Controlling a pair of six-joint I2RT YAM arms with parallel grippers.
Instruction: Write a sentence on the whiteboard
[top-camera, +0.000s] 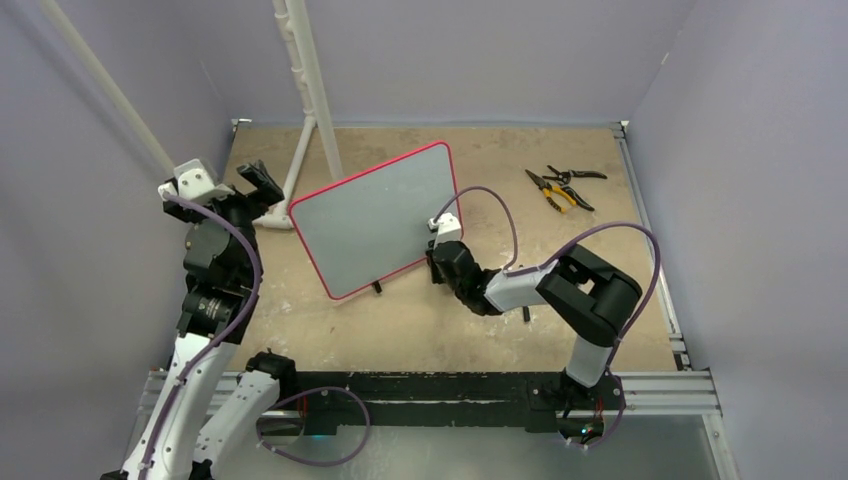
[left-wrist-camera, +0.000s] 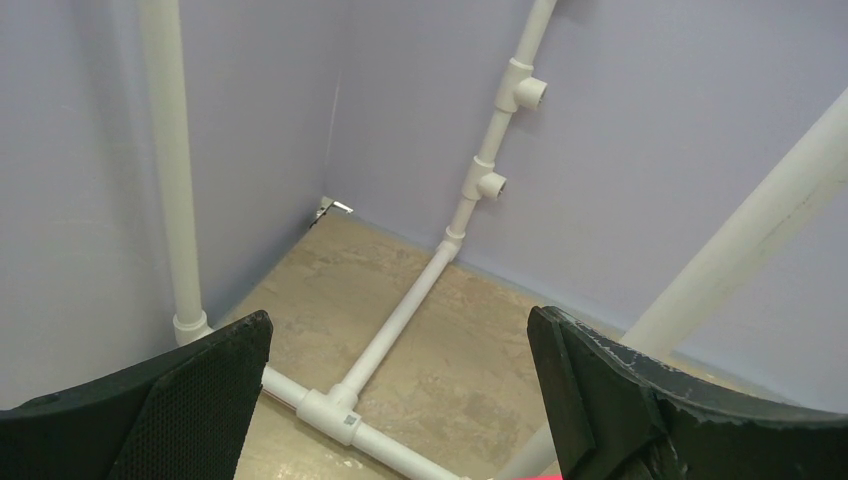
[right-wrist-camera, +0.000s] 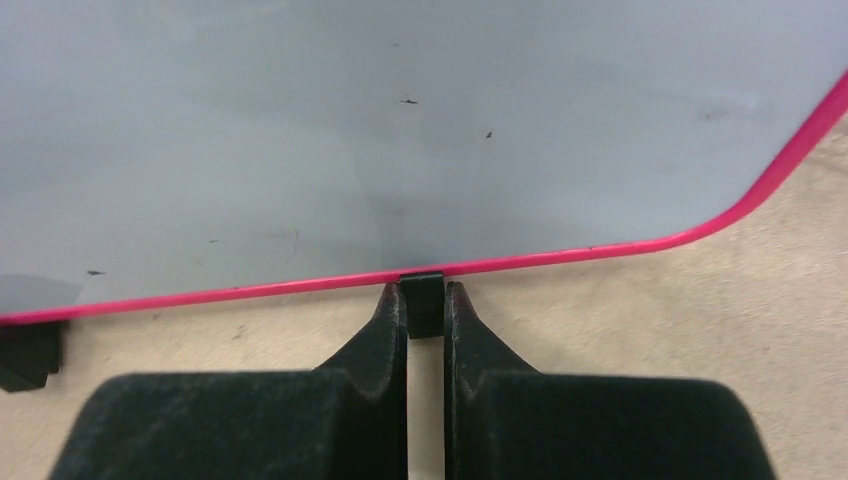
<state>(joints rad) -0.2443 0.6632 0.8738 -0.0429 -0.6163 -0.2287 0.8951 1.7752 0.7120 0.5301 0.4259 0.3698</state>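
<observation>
The whiteboard (top-camera: 375, 218) stands tilted at the table's middle, pale grey with a red-pink rim. Its face is blank apart from a few dark specks; no sentence shows on it. My right gripper (top-camera: 441, 240) is at the board's right edge. In the right wrist view the right gripper (right-wrist-camera: 425, 296) is shut on a small black foot (right-wrist-camera: 422, 308) under the pink rim of the whiteboard (right-wrist-camera: 400, 130). The other foot (right-wrist-camera: 26, 355) shows at the left. My left gripper (top-camera: 260, 181) is open and empty, raised left of the board. What looks like a black marker lies under my right arm.
A white PVC pipe frame (top-camera: 305, 120) stands behind the board's left end; it also shows between the open left fingers (left-wrist-camera: 380, 340). Pliers and cutters (top-camera: 560, 187) lie at the back right. Purple walls close in the table.
</observation>
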